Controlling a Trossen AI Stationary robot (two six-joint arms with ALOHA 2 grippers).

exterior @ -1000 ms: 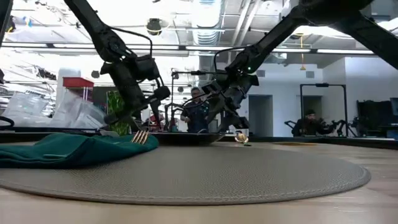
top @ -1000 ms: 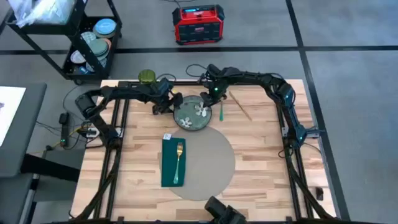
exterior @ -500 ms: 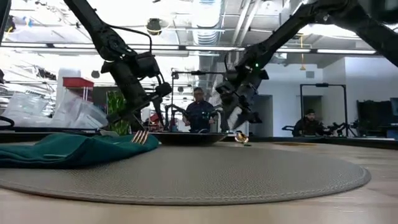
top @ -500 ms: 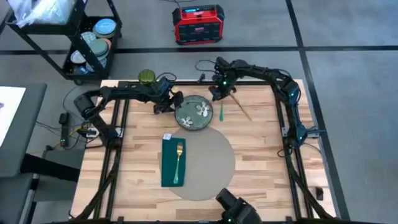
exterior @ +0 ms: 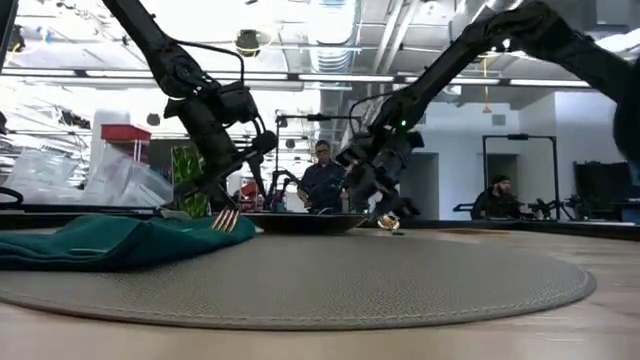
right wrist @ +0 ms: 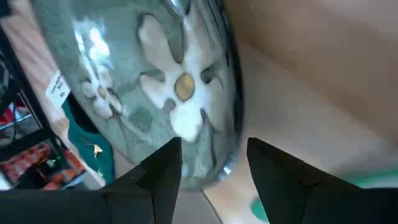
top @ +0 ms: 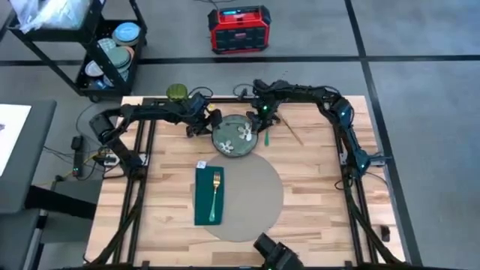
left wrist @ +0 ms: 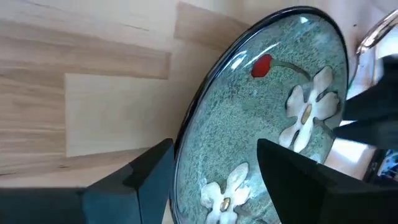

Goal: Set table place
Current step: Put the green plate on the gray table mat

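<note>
The light, striped butcher-block wooden table (top: pixel 315 195) carries a large flat round grey-beige woven placemat (top: pixel 259 196) toward its near edge, close to the middle. Being round, it has no long axis and points no way (in the low view its surface shows a fine weave). Along the placemat's left side lies a dark green folded cloth napkin (top: pixel 204 201), long axis running from the near edge toward the far edge, with a gold metal fork (top: pixel 215 189) on it, tines toward the far edge.

Just beyond the placemat's far rim sits a small round green glazed plate with white flowers (top: pixel 234 137). The left gripper (top: pixel 204 126) is at the plate's left rim, fingers (left wrist: pixel 149 177) spread wide on either side of that rim. The right gripper (top: pixel 259 118) is at the plate's right rim, its fingers (right wrist: pixel 163 171) likewise parted around the edge. Right of the plate lie a thin green-handled utensil (top: pixel 266 134) and a slim wooden stick (top: pixel 291 131).
</note>
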